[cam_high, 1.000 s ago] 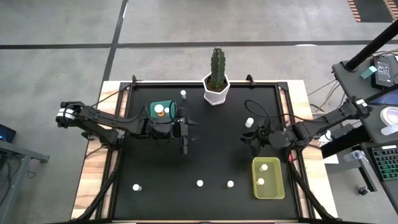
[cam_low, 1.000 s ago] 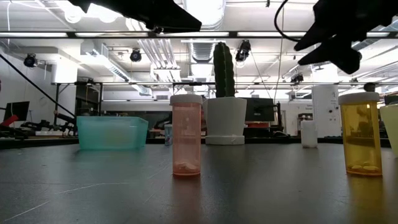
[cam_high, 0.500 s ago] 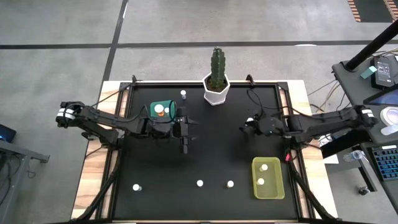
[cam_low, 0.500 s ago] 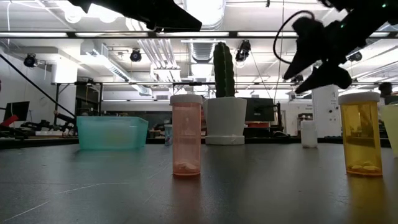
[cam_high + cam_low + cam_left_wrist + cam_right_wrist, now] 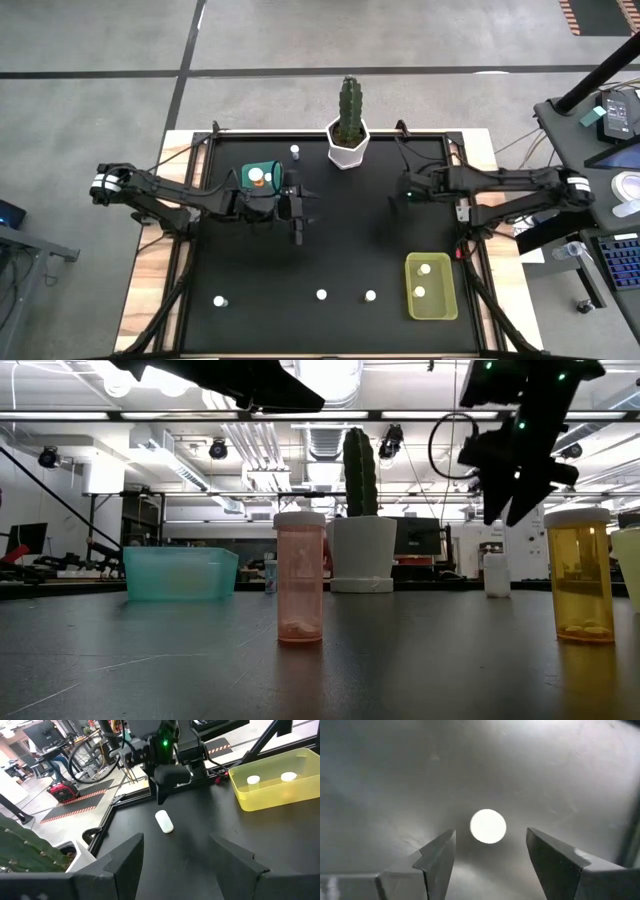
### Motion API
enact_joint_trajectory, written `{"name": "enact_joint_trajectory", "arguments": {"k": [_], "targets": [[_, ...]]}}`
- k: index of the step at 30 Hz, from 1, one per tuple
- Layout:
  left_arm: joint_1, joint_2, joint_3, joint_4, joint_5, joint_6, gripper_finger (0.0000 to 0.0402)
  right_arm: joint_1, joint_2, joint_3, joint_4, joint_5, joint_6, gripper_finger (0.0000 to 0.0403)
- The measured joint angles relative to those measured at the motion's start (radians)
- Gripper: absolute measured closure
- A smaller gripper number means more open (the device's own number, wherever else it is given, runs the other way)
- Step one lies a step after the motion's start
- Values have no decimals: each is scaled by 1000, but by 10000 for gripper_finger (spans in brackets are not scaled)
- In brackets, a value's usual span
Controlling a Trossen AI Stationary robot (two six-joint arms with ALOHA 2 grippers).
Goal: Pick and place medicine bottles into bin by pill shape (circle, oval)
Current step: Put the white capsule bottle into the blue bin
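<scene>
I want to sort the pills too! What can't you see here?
- Pill shapes: high view, white caps cover the bottles in the yellow bin.
- Bottle under the right hand: right wrist view, only its white cap shows.
- Teal bin: low view, its wall hides the contents.

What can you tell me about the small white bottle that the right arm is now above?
The small white bottle stands upright on the black table, right of the middle. From above only its round, ridged white cap shows; the left wrist view shows it all white and short. The right tool hangs open directly over it, one finger to each side, not touching it. Nothing else is near it.
</scene>
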Motion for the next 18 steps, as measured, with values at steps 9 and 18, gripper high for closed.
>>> {"name": "enact_joint_trajectory", "arguments": {"k": [9,18], "targets": [[0,0,0,0,0,0,201,-10,113,3,-20,-21,4,170],[0,0,0,0,0,0,201,-17,180,0,56,-19,-24,170]]}}
